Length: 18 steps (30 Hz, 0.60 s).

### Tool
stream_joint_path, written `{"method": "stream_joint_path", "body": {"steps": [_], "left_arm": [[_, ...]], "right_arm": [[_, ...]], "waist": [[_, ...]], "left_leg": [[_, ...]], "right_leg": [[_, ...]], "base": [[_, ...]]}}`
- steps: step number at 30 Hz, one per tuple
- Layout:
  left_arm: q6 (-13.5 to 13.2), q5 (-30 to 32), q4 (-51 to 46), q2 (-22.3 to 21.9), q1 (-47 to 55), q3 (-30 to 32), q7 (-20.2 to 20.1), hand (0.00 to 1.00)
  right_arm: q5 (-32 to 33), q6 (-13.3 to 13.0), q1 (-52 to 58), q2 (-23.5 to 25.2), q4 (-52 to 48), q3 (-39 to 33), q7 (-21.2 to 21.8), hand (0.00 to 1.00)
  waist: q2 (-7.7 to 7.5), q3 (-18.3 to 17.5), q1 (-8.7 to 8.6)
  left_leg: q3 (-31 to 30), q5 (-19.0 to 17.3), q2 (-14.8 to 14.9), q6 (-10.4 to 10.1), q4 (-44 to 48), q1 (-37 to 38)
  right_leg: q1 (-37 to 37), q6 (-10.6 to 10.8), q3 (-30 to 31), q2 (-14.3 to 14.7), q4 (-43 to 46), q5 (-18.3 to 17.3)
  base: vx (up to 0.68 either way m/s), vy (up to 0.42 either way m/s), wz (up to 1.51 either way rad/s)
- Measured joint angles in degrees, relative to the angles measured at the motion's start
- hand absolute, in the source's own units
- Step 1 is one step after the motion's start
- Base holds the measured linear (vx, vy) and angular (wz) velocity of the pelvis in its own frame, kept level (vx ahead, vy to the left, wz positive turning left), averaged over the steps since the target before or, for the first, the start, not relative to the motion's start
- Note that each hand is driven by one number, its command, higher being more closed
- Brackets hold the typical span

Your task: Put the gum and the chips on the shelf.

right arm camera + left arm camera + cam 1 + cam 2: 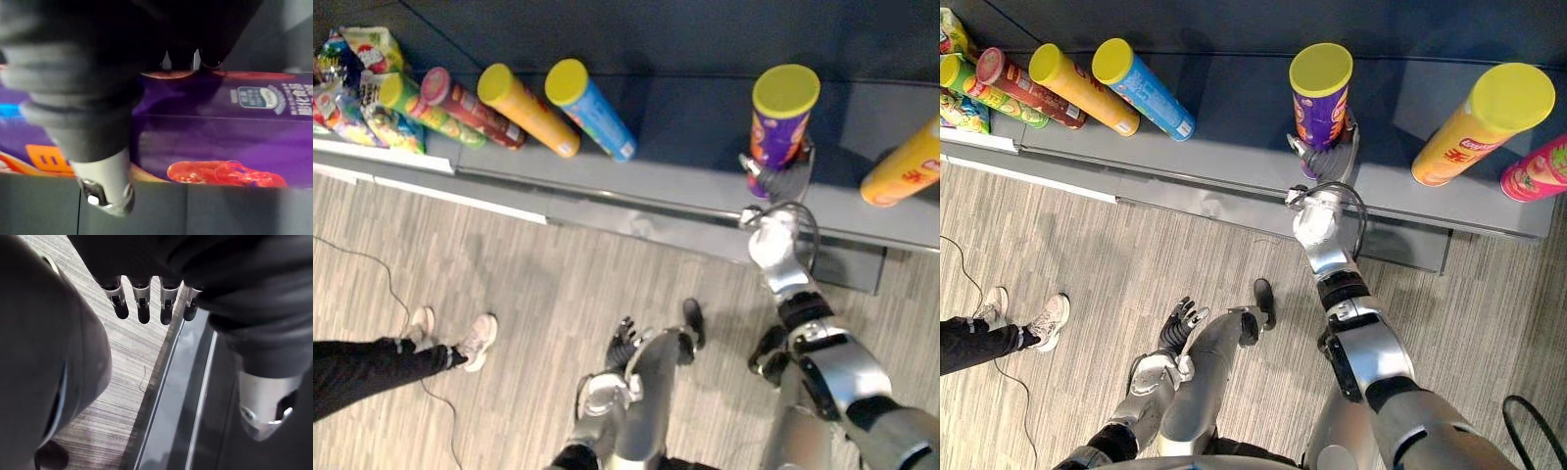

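Glossy purple chips cylinder (1318, 110), yellow lid (1320, 69) up, stands upright at upper centre. The right hand (1324, 164) wraps fingers round its base; the left hand (1178, 325) hangs loose-fingered.

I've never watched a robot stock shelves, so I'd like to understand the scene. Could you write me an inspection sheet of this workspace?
Surface: grey shelf above a wood-look floor.
Job's things: purple chips can, yellow lid, upright on the shelf.
Clutter: green can, red can, orange can and blue can to its left; yellow-orange can and pink can to its right; snack bags far left.
Hands: right hand curled round the purple can's base; left hand open, low above the floor.
Cables: thin cable on the floor.
Surroundings: a person's shoes, left.
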Motion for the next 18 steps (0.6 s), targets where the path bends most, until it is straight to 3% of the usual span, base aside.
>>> {"method": "stream_joint_path", "body": {"steps": [8, 18], "left_arm": [[0.07, 0.0, -0.16, -0.97, -0.71, 0.37, 1.2, 0.0], [0.49, 0.33, -1.19, -1.04, -0.9, 0.39, 1.32, 0.0]], "right_arm": [[1.2, 0.1, 0.19, 2.01, -1.72, 2.22, 2.17, 1.0], [1.1, 0.11, -2.51, 3.78, -2.31, 2.16, 0.04, 1.0]], "waist": [[0.0, 0.0, 0.7], [0.0, 0.0, 2.1]], "left_leg": [[-0.2, -0.38, 1.03, -0.39, 0.96, -0.95], [-0.85, -0.24, 1.05, -0.35, 1.87, -2.7]], "right_leg": [[-0.89, -0.62, -0.39, 0.56, 0.94, -0.68], [-2.04, -0.9, -1.76, -0.33, 2.53, -1.53]], "base": [[0.01, -0.057, -0.02], [0.02, -0.033, 0.05]]}}
